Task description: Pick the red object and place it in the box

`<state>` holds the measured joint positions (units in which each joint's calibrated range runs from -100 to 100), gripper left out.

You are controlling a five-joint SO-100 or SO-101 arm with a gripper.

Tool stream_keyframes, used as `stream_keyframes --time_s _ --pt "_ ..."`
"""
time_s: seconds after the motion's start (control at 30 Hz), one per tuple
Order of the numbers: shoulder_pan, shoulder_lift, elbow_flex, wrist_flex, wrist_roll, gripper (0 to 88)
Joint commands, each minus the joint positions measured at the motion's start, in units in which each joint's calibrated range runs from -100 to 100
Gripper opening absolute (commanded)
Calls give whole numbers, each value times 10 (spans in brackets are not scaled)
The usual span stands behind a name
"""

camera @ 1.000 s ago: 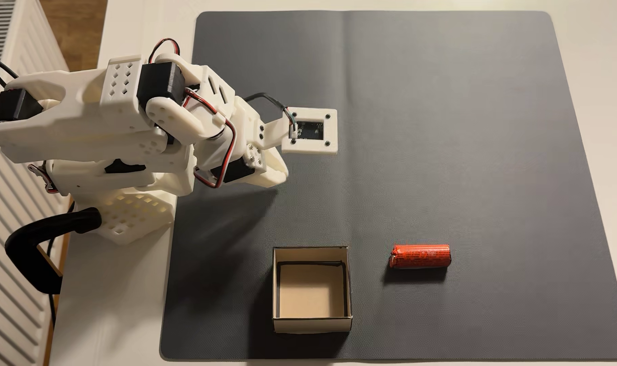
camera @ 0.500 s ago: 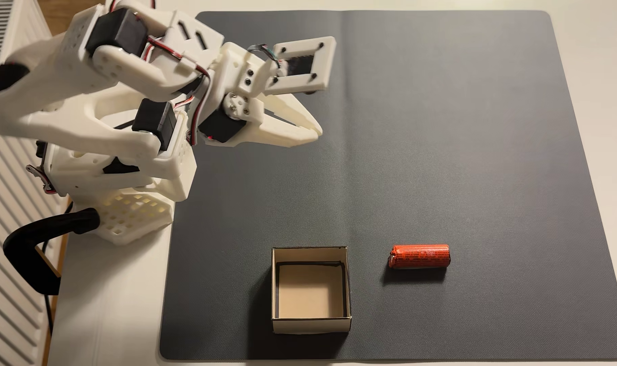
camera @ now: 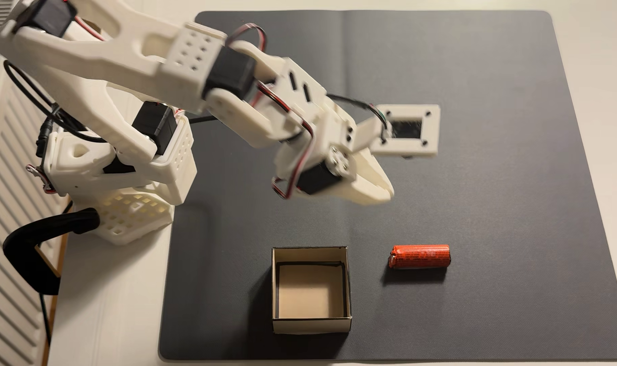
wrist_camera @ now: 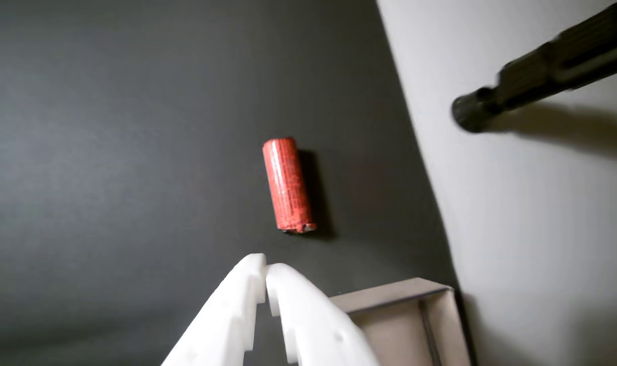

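Note:
The red object (camera: 419, 257), an orange-red cylinder with dark print, lies on its side on the dark mat, just right of the box (camera: 310, 325) in the fixed view. The box is open-topped, beige inside, with nothing in it. My white gripper (camera: 388, 191) hangs in the air above the mat's middle, well up-frame of both, with its jaws shut and nothing between them. In the wrist view the shut gripper (wrist_camera: 265, 267) points toward the red object (wrist_camera: 288, 185), which lies apart from it, and a corner of the box (wrist_camera: 390, 295) shows at the bottom.
A dark grey mat (camera: 476, 105) covers most of the white table (camera: 106, 316). The arm's base (camera: 124, 183) stands at the mat's left edge. A black clamp (camera: 46, 239) and cables sit at the table's left side. A black rod (wrist_camera: 542, 71) lies beyond the mat.
The arm has unfolded and swung out over the mat, carrying the gripper right and down-frame toward the red object. The gripper has stayed shut. Box and red object have not moved.

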<state>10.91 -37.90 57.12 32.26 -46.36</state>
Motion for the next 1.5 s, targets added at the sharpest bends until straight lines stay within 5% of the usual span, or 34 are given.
stream_keyframes --time_s 0.0,0.8,1.47 --pt "-1 79 -27 -67 2 10" --pt "19 275 -124 -139 9 337" --pt "-16 401 -136 -232 4 340"
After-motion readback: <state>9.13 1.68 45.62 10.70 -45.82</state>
